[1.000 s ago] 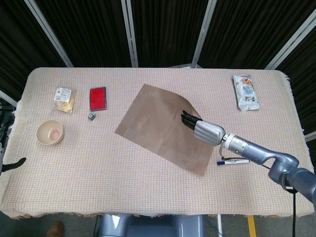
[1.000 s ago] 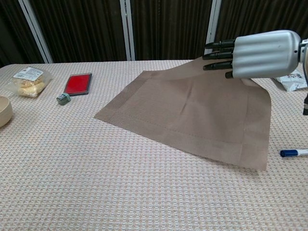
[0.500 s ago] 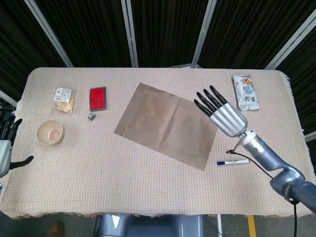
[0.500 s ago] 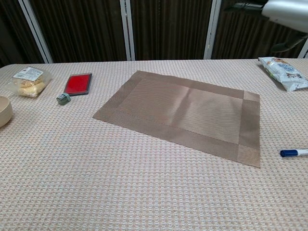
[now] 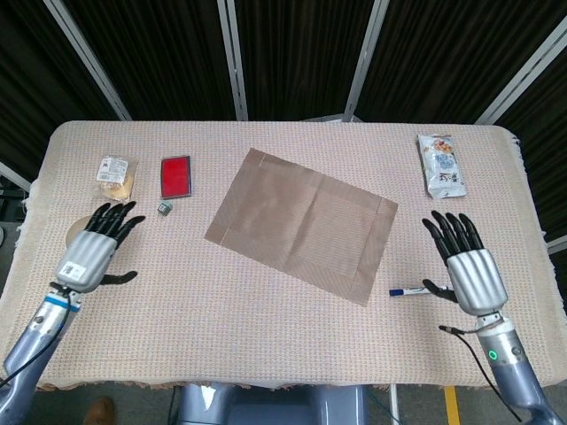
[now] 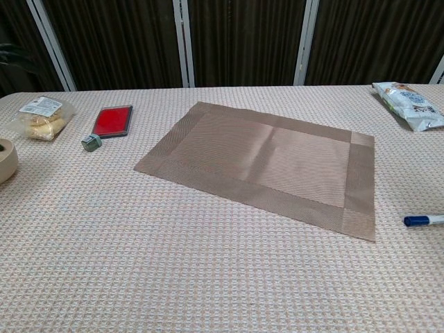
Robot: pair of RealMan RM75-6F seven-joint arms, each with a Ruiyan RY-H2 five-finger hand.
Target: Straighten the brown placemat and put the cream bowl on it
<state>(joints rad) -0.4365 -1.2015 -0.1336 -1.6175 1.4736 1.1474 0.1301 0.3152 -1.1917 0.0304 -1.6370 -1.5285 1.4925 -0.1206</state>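
Both hands have shifted — the right hand (image 5: 468,270) withdrew from the flat brown placemat (image 5: 301,223), while the left hand (image 5: 91,251), fingers apart and empty, now covers the cream bowl (image 6: 5,159) left of the placemat — rigid, probably light, best gripped by its rim.

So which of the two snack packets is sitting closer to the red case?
The small clear packet on the left, beside the red case; the white packet lies far right.
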